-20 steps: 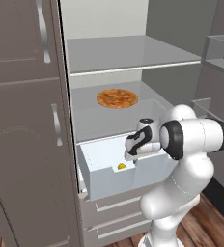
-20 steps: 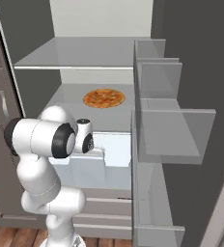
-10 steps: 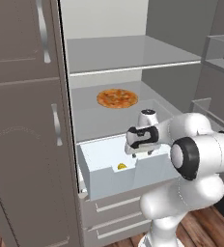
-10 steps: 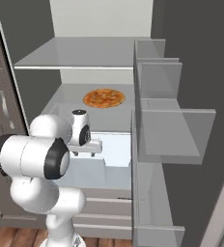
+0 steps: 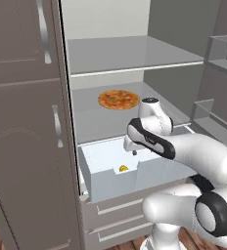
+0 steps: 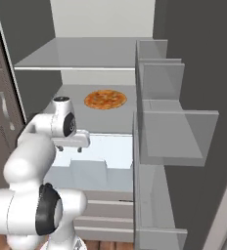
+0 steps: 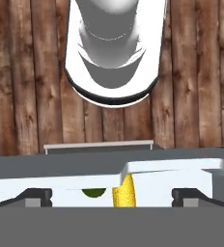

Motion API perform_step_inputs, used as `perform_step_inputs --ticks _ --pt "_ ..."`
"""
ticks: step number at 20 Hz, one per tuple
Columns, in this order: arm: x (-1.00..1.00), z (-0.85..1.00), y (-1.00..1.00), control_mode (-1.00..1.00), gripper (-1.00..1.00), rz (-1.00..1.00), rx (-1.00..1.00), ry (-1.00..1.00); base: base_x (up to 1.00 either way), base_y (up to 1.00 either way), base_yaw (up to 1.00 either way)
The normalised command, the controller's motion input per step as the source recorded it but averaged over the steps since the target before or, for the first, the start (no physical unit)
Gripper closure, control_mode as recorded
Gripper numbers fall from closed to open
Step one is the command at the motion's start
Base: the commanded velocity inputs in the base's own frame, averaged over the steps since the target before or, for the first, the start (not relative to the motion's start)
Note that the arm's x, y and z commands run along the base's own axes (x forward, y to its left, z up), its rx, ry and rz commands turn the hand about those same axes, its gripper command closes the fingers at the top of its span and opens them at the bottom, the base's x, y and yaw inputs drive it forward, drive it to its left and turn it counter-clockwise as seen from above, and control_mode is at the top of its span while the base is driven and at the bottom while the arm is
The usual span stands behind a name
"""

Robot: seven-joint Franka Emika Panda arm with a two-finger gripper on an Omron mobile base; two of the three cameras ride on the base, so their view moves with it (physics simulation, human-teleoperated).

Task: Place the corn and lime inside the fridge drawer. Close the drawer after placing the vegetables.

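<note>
The fridge drawer (image 5: 105, 184) (image 6: 88, 172) stands pulled out under the lower shelf. The yellow corn (image 5: 123, 168) (image 7: 124, 191) lies inside it near the notched front wall, and in the hand view the dark green lime (image 7: 93, 193) sits beside the corn. My gripper (image 5: 130, 149) (image 6: 70, 148) (image 7: 112, 197) hangs over the drawer pointing down, open. Its fingertips (image 7: 37, 196) stand wide apart with nothing between them. It touches neither the corn nor the lime.
A pizza (image 5: 118, 99) (image 6: 104, 99) lies on the shelf behind the drawer. The open fridge door with its bins (image 6: 170, 124) stands on the right. A tall cabinet door (image 5: 22, 127) is on the left. Flat-fronted drawers (image 5: 116, 208) sit below, and in the hand view there is wooden floor (image 7: 22, 77).
The jaws have opened wide. The arm has swung round, and the hand has moved left over the drawer. The corn has stayed in the drawer.
</note>
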Motion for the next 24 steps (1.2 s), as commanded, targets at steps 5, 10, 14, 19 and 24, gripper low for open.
perform_step_inputs --ticks 5,10,14,19,24 --pt "-0.82 0.44 0.44 -1.00 -1.00 0.00 -0.03 0.03 0.00 0.00 0.00" --pt "-0.59 0.07 0.51 -1.00 -1.00 0.00 -0.04 0.13 0.00 0.00 0.00" --pt "-0.65 -0.23 0.11 -1.00 -1.00 0.00 0.00 0.01 0.00 0.00 0.00" --pt "-0.31 -0.40 0.19 -1.00 -1.00 0.00 -0.01 0.00 0.00 0.00 0.00" --pt "0.11 -0.68 0.46 -1.00 -1.00 0.00 -0.04 0.00 0.00 0.00 0.00"
